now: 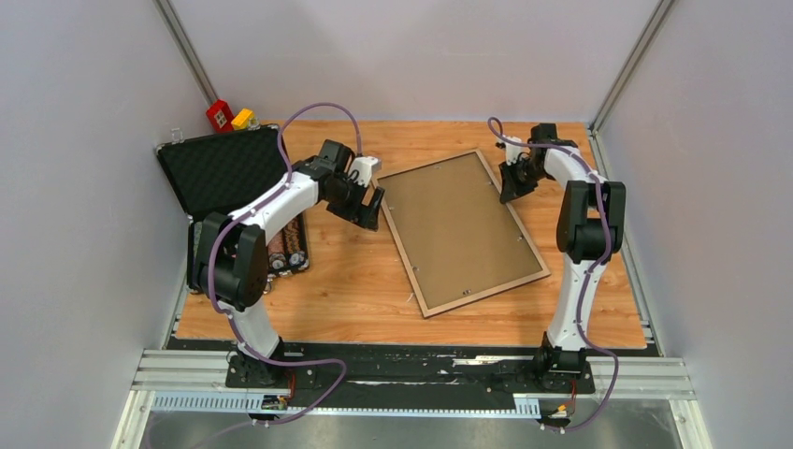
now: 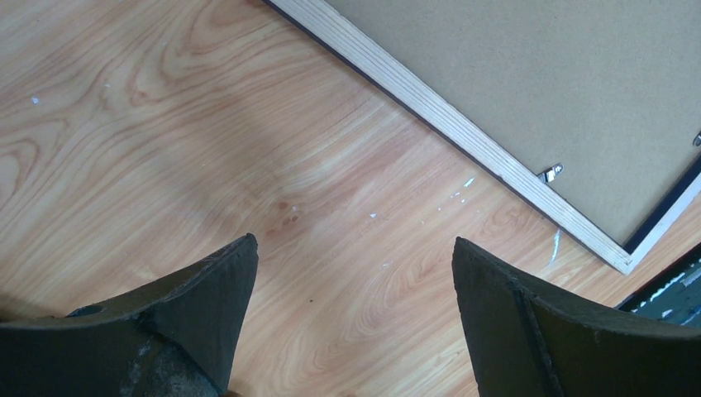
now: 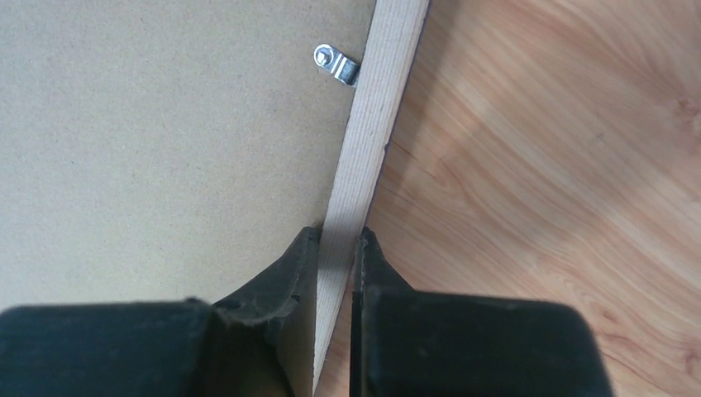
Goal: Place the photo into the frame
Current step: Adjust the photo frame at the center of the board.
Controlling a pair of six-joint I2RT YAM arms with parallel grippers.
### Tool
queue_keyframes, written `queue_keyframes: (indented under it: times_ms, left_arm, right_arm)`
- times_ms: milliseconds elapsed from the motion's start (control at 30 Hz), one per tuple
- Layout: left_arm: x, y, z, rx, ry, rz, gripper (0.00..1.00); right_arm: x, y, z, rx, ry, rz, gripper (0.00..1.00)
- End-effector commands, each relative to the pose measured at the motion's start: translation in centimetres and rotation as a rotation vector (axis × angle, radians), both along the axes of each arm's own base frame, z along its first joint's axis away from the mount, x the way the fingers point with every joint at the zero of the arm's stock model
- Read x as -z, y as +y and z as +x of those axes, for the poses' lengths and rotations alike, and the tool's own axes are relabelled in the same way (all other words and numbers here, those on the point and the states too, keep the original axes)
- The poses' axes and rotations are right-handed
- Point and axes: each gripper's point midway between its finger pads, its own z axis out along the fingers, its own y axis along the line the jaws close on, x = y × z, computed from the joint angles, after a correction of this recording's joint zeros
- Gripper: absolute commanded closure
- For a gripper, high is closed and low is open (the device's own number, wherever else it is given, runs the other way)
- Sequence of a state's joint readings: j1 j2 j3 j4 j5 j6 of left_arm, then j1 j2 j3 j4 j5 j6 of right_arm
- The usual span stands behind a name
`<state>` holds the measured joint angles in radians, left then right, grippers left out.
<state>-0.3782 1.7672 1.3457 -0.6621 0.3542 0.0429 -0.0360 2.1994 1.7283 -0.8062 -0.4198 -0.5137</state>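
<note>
The frame (image 1: pixel 400 241) lies back up on the wooden table, its tan border around a brown hardboard backing panel (image 1: pixel 458 229). My right gripper (image 1: pixel 512 187) is at the frame's far right edge. In the right wrist view the gripper (image 3: pixel 337 236) is shut on the frame's tan border (image 3: pixel 376 124), next to the backing (image 3: pixel 165 149). My left gripper (image 1: pixel 371 208) is open and empty over bare table beside the frame's far left corner. In the left wrist view the gripper (image 2: pixel 354 241) is short of the border (image 2: pixel 463 136). The photo is hidden or out of view.
An open black foam-lined case (image 1: pixel 220 168) with poker chips (image 1: pixel 285 254) stands at the left. A red block (image 1: pixel 221 115) and a yellow block (image 1: pixel 243 119) lie at the back left. A metal clip (image 3: pixel 337 64) sits on the backing by the border.
</note>
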Motion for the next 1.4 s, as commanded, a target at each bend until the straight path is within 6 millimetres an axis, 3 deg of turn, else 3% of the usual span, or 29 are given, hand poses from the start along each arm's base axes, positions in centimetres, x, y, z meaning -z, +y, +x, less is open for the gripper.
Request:
queue_keyframes:
  times_ms: [0, 67, 333, 567, 733, 767, 800, 933, 1367]
  left_arm:
    - [-3.6, 0.5, 1.4, 0.002, -0.101, -0.015, 0.06]
    - [-4.0, 1.0, 1.7, -0.007, -0.116, -0.005, 0.06]
    - [-4.5, 4.2, 3.7, -0.086, -0.179, 0.139, 0.00]
    - [-3.0, 4.8, 4.5, -0.073, -0.147, 0.195, 0.00]
    - [-0.5, 3.3, 5.5, -0.028, -0.060, 0.169, 0.00]
    - [-0.6, 2.9, 5.9, -0.024, -0.056, 0.158, 0.00]
    - [0.6, 2.6, 5.7, -0.013, -0.012, 0.151, 0.00]
    - [2.4, 1.1, 5.9, 0.008, 0.073, 0.102, 0.00]
    - [3.6, -2.0, 5.1, 0.068, 0.085, 0.030, 0.05]
  right_arm:
    - [0.4, 1.0, 0.6, -0.238, -0.098, -0.057, 1.00]
    - [0.3, 3.1, 0.5, -0.323, -0.112, -0.066, 1.00]
    - [-0.2, 8.2, 1.3, -0.577, -0.193, -0.113, 1.00]
    - [-0.9, 10.8, 2.1, -0.765, -0.261, -0.185, 1.00]
    - [-1.8, 11.7, 2.2, -0.888, -0.309, -0.227, 1.00]
    - [-1.7, 11.8, 2.0, -0.917, -0.314, -0.233, 1.00]
    - [-1.7, 11.8, 1.9, -0.944, -0.318, -0.239, 1.00]
    - [-1.2, 12.1, 1.7, -1.003, -0.317, -0.249, 1.00]
    - [-0.8, 14.6, -0.7, -0.947, -0.262, -0.093, 1.00]
